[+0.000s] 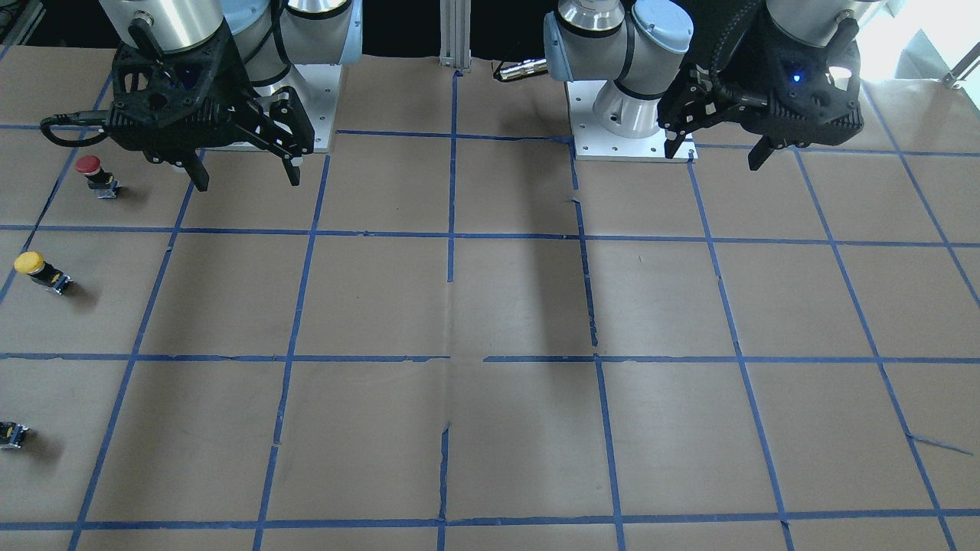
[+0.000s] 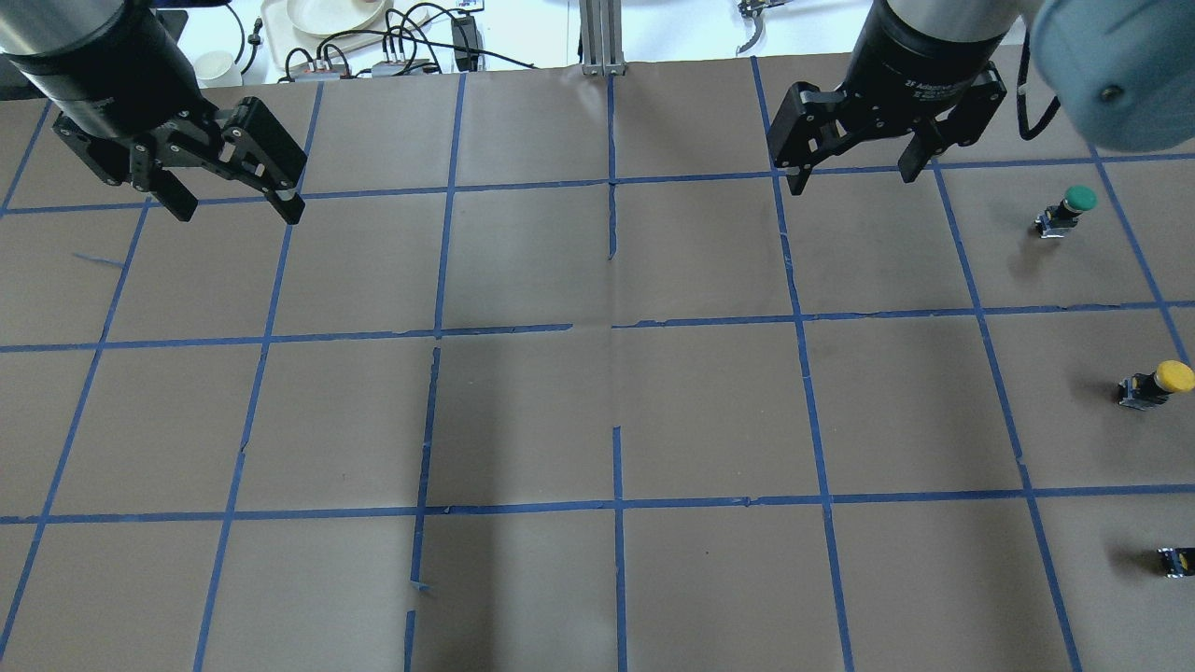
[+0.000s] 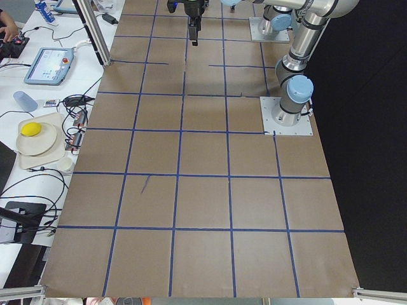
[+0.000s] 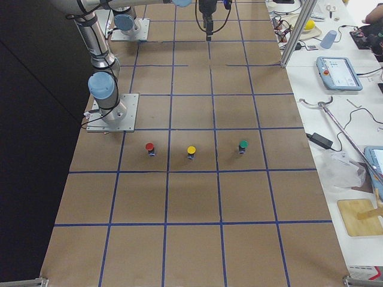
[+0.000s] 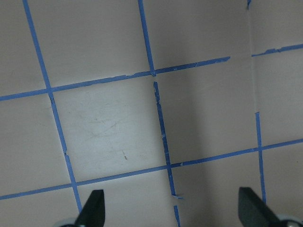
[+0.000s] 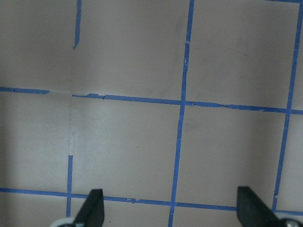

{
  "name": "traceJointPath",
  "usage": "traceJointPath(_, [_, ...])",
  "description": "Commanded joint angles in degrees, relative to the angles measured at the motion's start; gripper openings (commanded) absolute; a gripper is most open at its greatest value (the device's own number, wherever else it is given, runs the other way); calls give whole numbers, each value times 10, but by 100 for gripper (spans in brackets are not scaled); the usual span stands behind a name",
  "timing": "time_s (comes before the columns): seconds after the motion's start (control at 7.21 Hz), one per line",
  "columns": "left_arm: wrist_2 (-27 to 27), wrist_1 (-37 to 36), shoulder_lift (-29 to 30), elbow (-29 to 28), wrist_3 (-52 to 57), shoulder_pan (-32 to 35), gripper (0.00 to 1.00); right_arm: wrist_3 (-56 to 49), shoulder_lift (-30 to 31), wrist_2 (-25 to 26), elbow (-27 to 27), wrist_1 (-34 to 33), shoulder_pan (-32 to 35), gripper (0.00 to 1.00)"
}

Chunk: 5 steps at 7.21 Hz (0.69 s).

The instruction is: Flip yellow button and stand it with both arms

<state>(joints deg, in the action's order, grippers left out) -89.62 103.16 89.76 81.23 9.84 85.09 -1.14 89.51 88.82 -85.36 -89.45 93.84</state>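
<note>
The yellow button (image 1: 42, 272) sits near the table's end on my right side, far from both grippers. It also shows in the overhead view (image 2: 1156, 383) and in the exterior right view (image 4: 191, 152), where its yellow cap seems to be on top. My right gripper (image 1: 246, 179) (image 2: 852, 179) hangs open and empty above the table, well short of the button. My left gripper (image 1: 716, 155) (image 2: 238, 213) hangs open and empty over the other half. Both wrist views show only bare taped paper between wide-apart fingertips (image 5: 94, 208) (image 6: 92, 205).
A red-capped button (image 1: 96, 176) and a green-capped button (image 2: 1064, 210) flank the yellow one in a row. A small black block (image 1: 11, 435) shows at the frame edge, cap cut off. A tray (image 2: 322, 19) with cables lies beyond the far edge.
</note>
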Motion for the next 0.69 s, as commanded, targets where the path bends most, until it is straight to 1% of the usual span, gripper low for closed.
traceJointPath(0.0, [-13, 0, 2, 3, -68, 6, 100, 2, 0, 0, -1, 2, 0, 100])
traceJointPath(0.14, [-9, 2, 0, 9, -88, 8, 100, 2, 0, 0, -3, 2, 0, 100])
traceJointPath(0.55, [-13, -1, -11, 32, -96, 29, 100, 1, 0, 1, -5, 2, 0, 100])
